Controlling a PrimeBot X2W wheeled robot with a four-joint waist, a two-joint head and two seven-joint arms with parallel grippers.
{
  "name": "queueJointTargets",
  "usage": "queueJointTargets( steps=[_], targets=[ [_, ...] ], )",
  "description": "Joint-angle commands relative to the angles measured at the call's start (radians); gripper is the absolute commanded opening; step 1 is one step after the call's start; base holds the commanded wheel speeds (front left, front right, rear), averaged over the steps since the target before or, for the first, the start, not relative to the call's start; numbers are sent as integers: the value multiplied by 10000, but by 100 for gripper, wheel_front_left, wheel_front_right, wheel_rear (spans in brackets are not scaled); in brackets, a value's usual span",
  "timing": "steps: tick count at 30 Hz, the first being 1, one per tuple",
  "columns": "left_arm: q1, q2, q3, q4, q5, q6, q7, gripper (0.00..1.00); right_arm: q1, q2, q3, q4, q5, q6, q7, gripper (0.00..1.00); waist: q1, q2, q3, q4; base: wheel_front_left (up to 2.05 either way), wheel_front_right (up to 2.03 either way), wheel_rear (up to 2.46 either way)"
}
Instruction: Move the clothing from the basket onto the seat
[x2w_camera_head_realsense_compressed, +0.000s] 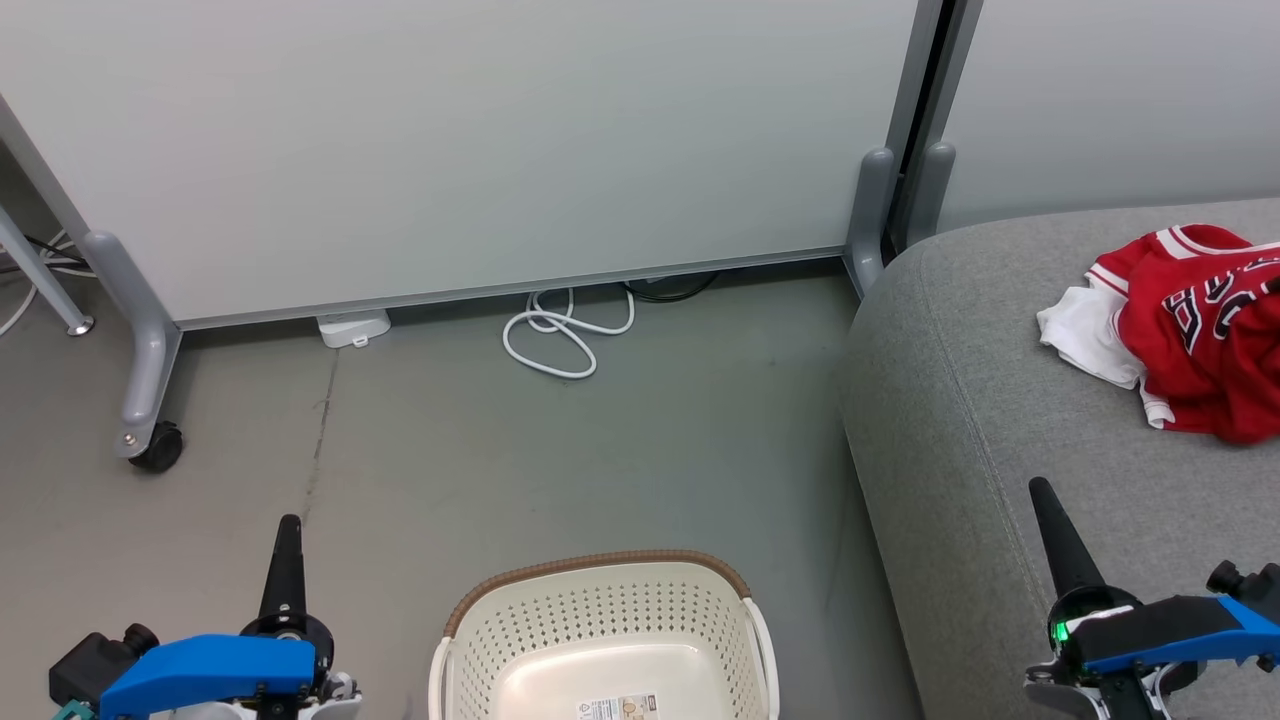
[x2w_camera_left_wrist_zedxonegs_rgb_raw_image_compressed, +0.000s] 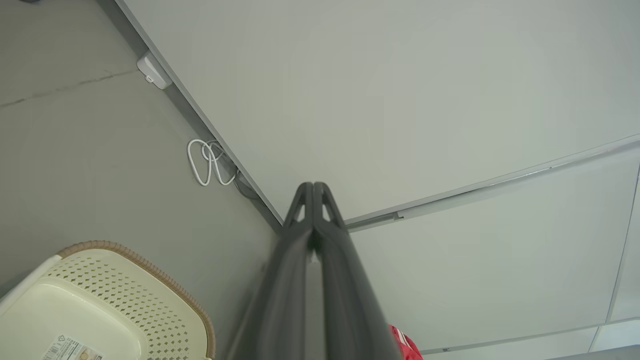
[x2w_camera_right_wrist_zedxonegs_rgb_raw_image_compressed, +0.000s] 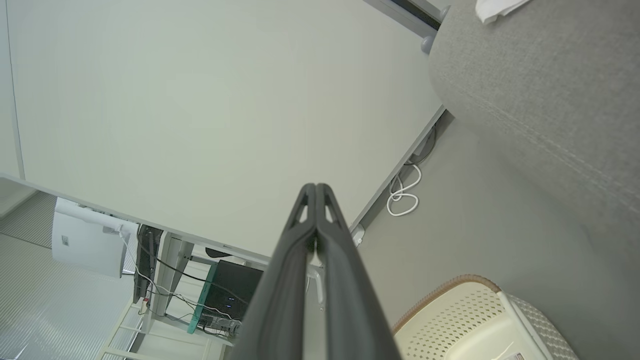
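The clothing (x2w_camera_head_realsense_compressed: 1200, 330) is heaped on the seat (x2w_camera_head_realsense_compressed: 960, 420), well apart from the basket (x2w_camera_head_realsense_compressed: 600, 605), which is set on the floor (x2w_camera_head_realsense_compressed: 450, 470) near the seat's edge. The left hand (x2w_camera_head_realsense_compressed: 288, 525) and the right hand (x2w_camera_head_realsense_compressed: 1040, 492) are each clenched, fingers (x2w_camera_left_wrist_zedxonegs_rgb_raw_image_compressed: 285, 290) pressed together, and are held apart from every garment.

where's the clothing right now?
Head view, far right: the clothing lies bunched on the seat, up and to the right of the basket, whose visible bottom is bare.
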Motion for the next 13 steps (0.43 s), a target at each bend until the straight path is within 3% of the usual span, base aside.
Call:
queueJointTargets(
  steps=[1, 13],
  targets=[
    [-258, 21, 106, -128, -270, -49, 92, 0, -248, -27, -50, -32, 316, 3, 44, 0, -1, 0, -4, -5, 0, 0, 0],
    [-382, -10, 222, -191, -1328, -69, 397, 0, -327, -29, -140, 51, 1545, 3, 181, 0, -1, 0, -32, -43, 0, 0, 0]
  ],
)
